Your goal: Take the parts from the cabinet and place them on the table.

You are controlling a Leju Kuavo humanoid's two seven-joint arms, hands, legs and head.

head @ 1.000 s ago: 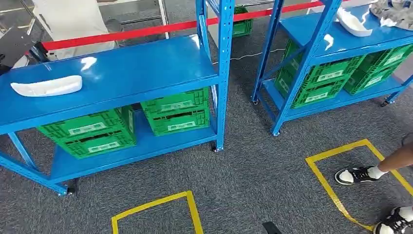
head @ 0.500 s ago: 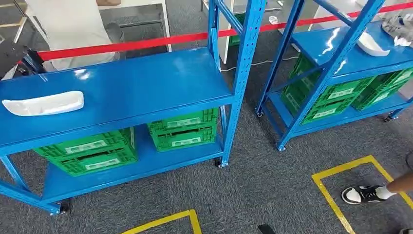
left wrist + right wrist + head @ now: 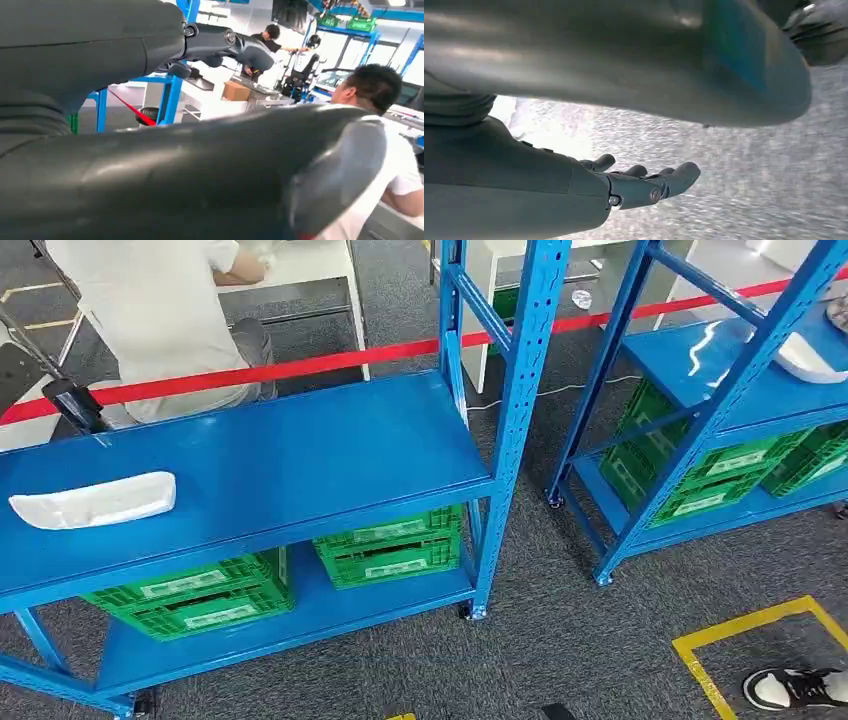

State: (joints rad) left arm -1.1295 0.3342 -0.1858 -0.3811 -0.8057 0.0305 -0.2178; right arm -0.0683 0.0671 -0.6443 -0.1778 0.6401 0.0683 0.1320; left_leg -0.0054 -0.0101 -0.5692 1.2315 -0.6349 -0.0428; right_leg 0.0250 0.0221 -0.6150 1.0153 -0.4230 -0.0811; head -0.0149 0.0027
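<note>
A long white moulded part (image 3: 93, 500) lies on the top shelf of the near blue cabinet (image 3: 300, 450), at its left end. A second white part (image 3: 808, 360) rests on the top shelf of the other blue cabinet (image 3: 720, 380) at the far right, partly hidden by an upright. In the left wrist view my left hand (image 3: 165, 150) has its thick thumb close to the lens, its dark fingers (image 3: 235, 46) stretched out and nothing in it. My right hand (image 3: 624, 187) hangs over grey carpet with its fingers spread and empty.
Green crates (image 3: 390, 545) fill the lower shelves of both cabinets. A red tape barrier (image 3: 300, 365) runs behind them, and a person in a white shirt (image 3: 160, 310) sits beyond it. Yellow floor tape (image 3: 740, 625) and someone's shoe (image 3: 790, 687) lie at the lower right.
The camera has moved forward: both cabinets sit lower and larger in the picture, and the yellow floor squares have slid towards the bottom edge. The white parts stay on their shelves.
</note>
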